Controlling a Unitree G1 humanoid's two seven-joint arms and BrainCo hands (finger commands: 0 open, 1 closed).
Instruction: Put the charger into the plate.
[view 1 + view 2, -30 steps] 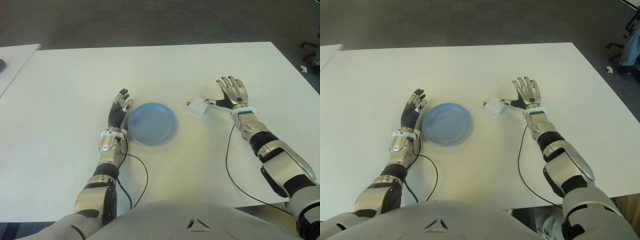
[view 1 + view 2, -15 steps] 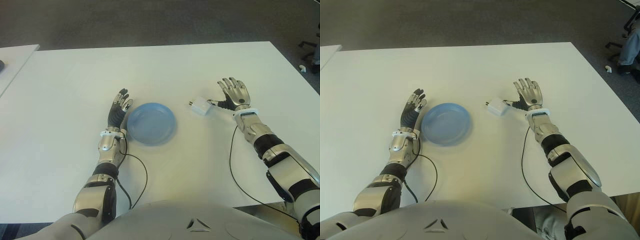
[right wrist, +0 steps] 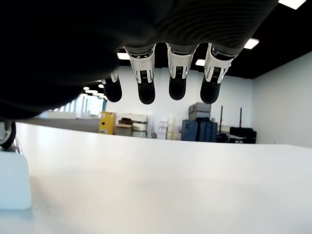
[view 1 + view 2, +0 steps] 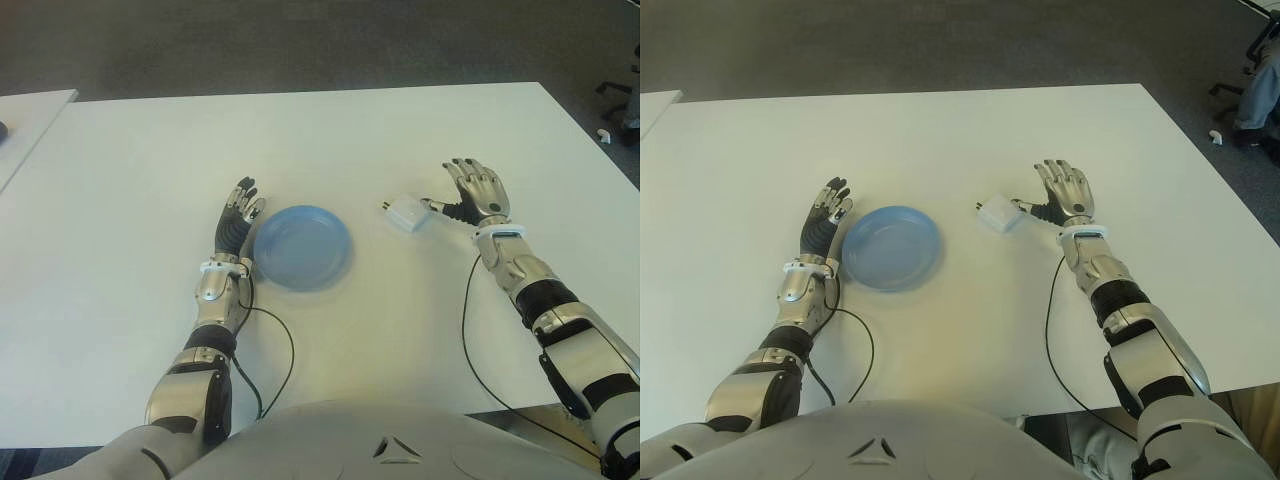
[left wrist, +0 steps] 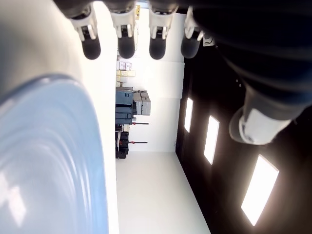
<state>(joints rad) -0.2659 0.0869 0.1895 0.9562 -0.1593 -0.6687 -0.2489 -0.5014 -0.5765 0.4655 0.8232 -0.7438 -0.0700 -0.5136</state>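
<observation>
A wide, flat white worktop is seen from above, with dark grey carpeted floor beyond its far edge. A shallow round light-blue plate is set near the middle of the worktop and is taken here as the landmark. A small white cube-shaped charger with two metal prongs is found on the worktop to the right of the plate, well apart from it, prongs turned toward the plate. The right robot hand is placed just right of the charger, palm down, fingers spread and extended, nothing being gripped; its thumb is seen at the charger's side, though contact cannot be judged. The left robot hand is shown just beside the plate's left rim, fingers straight and apart, nothing held. A second white worktop is visible far to the left of the plate. Stacked boxes and ceiling lights are glimpsed in the wrist views.
</observation>
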